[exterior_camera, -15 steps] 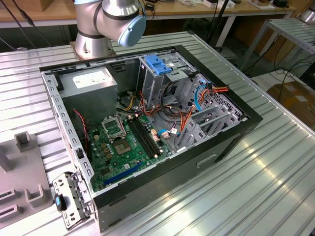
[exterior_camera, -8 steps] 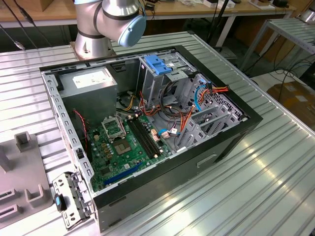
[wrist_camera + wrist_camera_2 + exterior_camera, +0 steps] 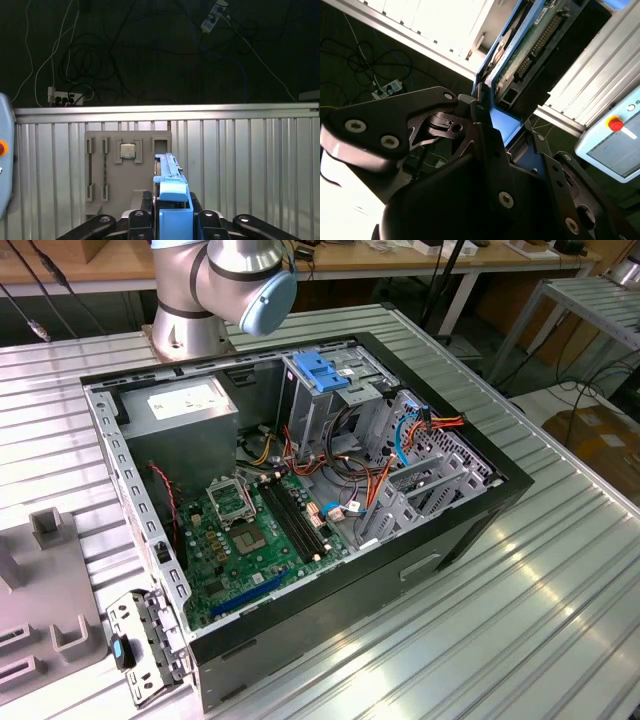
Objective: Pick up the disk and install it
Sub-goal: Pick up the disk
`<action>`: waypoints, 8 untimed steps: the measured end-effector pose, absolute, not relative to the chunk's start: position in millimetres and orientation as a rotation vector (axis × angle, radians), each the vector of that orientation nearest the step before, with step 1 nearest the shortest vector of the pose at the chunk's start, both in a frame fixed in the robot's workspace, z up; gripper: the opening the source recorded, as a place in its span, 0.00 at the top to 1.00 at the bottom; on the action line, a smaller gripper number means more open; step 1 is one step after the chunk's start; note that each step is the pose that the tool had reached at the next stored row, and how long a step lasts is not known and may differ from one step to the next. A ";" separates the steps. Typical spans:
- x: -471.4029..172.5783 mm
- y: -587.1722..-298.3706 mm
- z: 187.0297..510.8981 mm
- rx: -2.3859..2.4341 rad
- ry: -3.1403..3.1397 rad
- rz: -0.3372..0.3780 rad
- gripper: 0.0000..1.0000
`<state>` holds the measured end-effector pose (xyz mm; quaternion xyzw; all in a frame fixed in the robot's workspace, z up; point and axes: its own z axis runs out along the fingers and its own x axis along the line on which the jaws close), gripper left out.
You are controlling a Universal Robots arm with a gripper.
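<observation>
table (image 3: 560, 600): ribbed metal, carries all below.
case (image 3: 330, 625): open-sided, lying on the table; cage (image 3: 322, 375) with blue latch inside.
plate (image 3: 125, 180): grey fixture on the table.
gripper (image 3: 172, 212): jaws pinched on the disk (image 3: 169, 172).
disk, position: edge-on between the jaws, long axis running straight out from them, blue rail at the gripped end; apparently carried clear above the plate.

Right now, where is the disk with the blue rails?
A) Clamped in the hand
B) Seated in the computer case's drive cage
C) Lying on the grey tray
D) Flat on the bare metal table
A: in the first wrist view the disk stands edge-on, gripped on both sides by the hand, above the table and apart from the grey tray.
</observation>
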<state>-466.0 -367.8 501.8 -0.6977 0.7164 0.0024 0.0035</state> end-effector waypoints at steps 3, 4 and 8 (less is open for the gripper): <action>-465.6 -367.8 501.9 -2.187 2.246 0.008 0.63; -465.0 -367.8 501.9 -2.187 2.246 0.008 0.63; -458.7 -367.8 501.8 -2.187 2.246 0.008 0.63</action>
